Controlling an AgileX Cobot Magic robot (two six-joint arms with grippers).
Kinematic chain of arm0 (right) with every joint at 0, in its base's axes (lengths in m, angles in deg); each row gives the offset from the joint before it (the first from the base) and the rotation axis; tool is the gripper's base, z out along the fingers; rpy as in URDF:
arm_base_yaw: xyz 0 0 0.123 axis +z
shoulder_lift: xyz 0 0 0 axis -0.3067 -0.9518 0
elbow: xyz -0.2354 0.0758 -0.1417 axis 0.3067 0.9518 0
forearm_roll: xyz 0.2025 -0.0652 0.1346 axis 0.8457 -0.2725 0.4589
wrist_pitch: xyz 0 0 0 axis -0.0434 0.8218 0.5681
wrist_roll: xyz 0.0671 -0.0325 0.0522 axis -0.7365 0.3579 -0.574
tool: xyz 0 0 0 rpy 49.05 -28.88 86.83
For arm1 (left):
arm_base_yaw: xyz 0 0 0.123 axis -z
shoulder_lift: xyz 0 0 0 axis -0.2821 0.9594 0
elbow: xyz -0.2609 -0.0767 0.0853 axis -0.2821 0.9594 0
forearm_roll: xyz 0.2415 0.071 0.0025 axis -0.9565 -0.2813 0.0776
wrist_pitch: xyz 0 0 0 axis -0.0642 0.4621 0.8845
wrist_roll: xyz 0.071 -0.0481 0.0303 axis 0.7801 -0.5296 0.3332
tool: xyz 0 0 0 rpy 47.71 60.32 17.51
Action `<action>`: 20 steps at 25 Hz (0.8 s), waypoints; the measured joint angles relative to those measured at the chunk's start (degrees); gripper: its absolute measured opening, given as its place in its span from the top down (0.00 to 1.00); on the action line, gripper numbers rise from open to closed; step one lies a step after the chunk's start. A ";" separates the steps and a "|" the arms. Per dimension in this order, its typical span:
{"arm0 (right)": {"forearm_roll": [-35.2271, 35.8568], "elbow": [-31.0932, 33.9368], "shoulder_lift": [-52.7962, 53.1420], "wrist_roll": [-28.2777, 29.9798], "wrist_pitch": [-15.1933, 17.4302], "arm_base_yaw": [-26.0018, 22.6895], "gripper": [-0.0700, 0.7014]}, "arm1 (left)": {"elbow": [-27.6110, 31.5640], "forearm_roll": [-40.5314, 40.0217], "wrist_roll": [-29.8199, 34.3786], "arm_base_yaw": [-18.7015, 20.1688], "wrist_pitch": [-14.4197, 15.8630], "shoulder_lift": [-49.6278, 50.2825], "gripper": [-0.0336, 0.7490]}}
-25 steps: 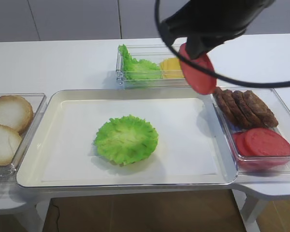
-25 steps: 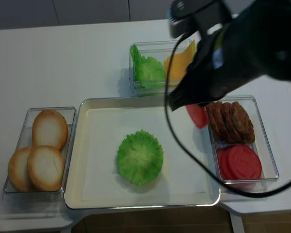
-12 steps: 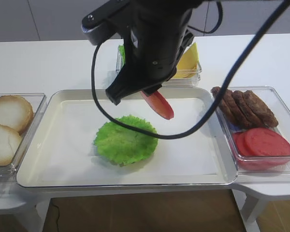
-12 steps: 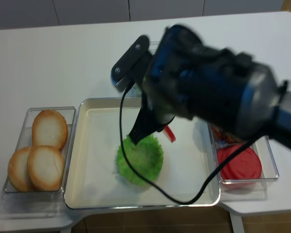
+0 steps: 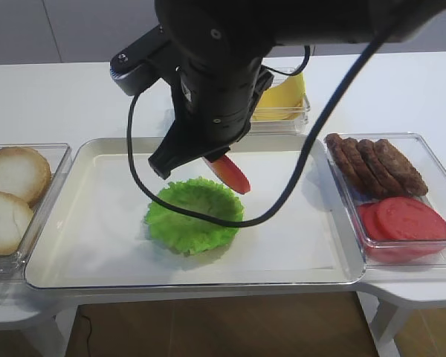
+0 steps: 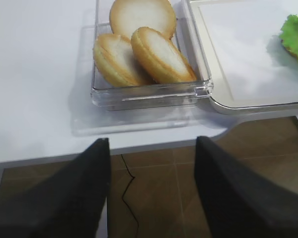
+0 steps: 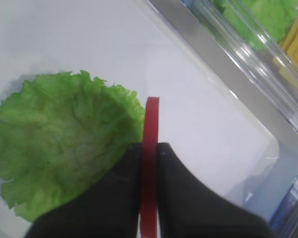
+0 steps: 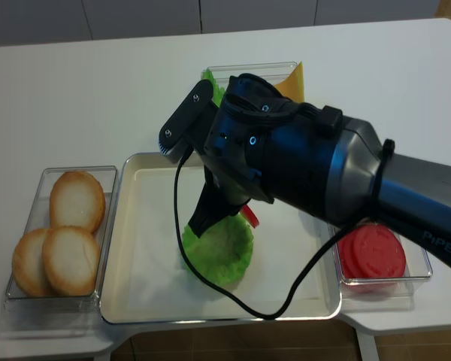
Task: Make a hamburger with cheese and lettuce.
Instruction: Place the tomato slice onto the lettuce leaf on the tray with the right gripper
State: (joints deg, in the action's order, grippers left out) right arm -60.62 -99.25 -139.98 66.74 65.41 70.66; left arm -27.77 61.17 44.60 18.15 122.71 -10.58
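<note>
A green ruffled lettuce leaf lies over a brown patty on the white tray; it also shows in the right wrist view and the realsense view. My right gripper is shut on a flat red disc, held edge-on and tilted just above the leaf's right edge. The disc also shows in the exterior view. Yellow cheese slices stand in a clear box at the back, beside more lettuce that the arm mostly hides. My left gripper is open and empty, off the table's front left edge.
A clear box of pale bun halves sits left of the tray, also in the left wrist view. A clear box on the right holds brown patties and red slices. The black right arm covers the tray's back middle.
My right arm has carried the red disc from above the right-hand box leftward and down to the right edge of the lettuce leaf on the tray.
</note>
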 joint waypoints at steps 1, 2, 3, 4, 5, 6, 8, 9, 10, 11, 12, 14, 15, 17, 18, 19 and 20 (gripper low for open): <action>0.44 0.00 0.00 0.00 -0.32 0.00 0.82 | 0.00 0.00 0.00 0.00 0.00 0.00 0.44; 0.69 0.00 0.00 0.10 -0.59 0.00 0.82 | 0.00 0.00 0.00 0.00 0.00 0.00 0.44; 0.94 0.00 0.00 0.10 -0.74 0.00 0.82 | 0.00 0.00 0.00 0.00 0.00 0.00 0.44; 1.07 0.00 -0.04 0.10 -0.99 0.00 0.82 | 0.00 0.00 0.00 0.00 0.00 0.00 0.44; 1.19 -0.09 -0.13 0.10 -1.23 0.00 0.82 | 0.00 0.00 0.00 0.00 0.00 0.00 0.44; 1.31 -0.09 -0.13 0.10 -1.51 0.00 0.82 | 0.00 0.00 0.00 0.00 0.00 0.00 0.44; 1.31 -0.09 -0.55 0.10 -1.87 0.00 0.82 | 0.00 0.00 0.00 0.00 0.00 0.00 0.44; 1.41 -0.09 -0.68 0.10 -1.97 0.00 0.82 | 0.00 0.00 0.00 0.00 0.00 0.00 0.44; 1.53 -0.09 -1.01 0.22 -1.97 0.00 0.82 | 0.00 0.00 0.00 0.00 0.00 0.00 0.44; 1.62 -0.09 -1.27 0.22 -2.00 0.00 0.82 | 0.00 0.00 0.00 0.00 0.00 0.00 0.44; 1.73 -0.09 -1.53 0.22 -2.10 0.00 0.82 | 0.00 0.00 0.00 0.00 0.00 0.00 0.44; 1.77 -0.09 -1.98 0.22 -2.32 0.00 0.82 | 0.00 0.00 0.00 0.00 0.00 0.00 0.44; 1.77 -0.09 -2.08 0.22 -2.46 0.00 0.82 | 0.00 0.00 0.00 0.00 0.00 0.00 0.44; 2.00 -0.09 -2.30 0.22 -2.57 0.00 0.82 | 0.00 0.00 0.00 0.00 0.00 0.00 0.44; 2.01 -0.09 -2.30 0.22 -2.57 0.00 0.82 | 0.00 0.00 0.00 0.00 0.00 0.00 0.44; 2.09 -0.09 -2.30 0.22 -2.57 0.00 0.82 | 0.00 0.00 0.00 0.00 0.00 0.00 0.44; 2.14 -0.09 -2.30 0.22 -2.57 0.00 0.82 | 0.00 0.00 0.00 0.00 0.00 0.00 0.44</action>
State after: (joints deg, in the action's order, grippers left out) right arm -58.49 -99.35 -142.28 66.96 62.84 70.66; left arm -27.77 61.17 44.60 18.15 122.71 -10.58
